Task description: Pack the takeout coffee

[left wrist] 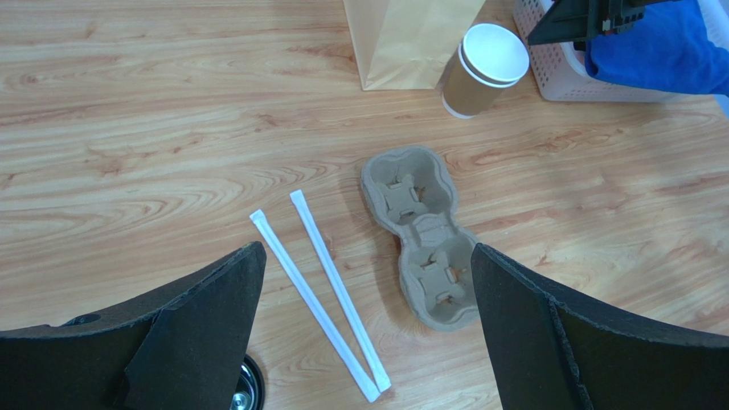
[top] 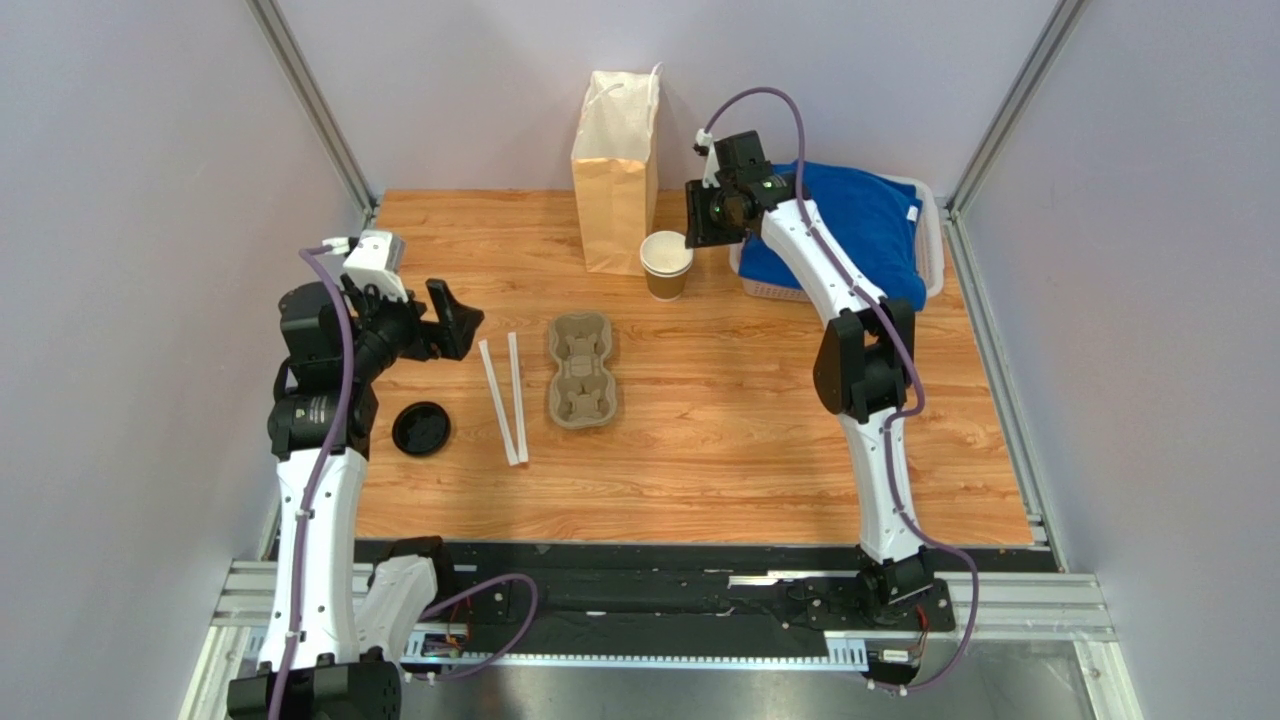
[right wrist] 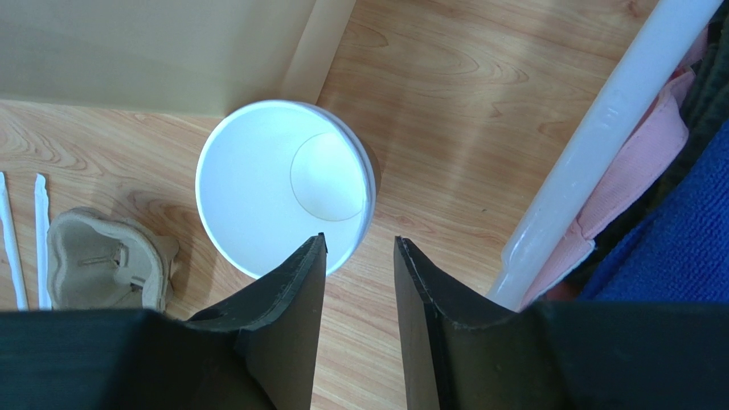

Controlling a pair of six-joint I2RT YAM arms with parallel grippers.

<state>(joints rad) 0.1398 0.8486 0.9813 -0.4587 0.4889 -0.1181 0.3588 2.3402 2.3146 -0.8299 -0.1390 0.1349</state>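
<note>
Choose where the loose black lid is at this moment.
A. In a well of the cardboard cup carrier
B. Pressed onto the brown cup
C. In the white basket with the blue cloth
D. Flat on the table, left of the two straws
D: the black lid lies flat on the table, left of the two straws, while the cup stands uncovered.

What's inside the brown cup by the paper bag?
The brown cup looks empty: only its white walls and bottom show. One finger of the right gripper covers the near edge, so that bit is hidden.
</note>
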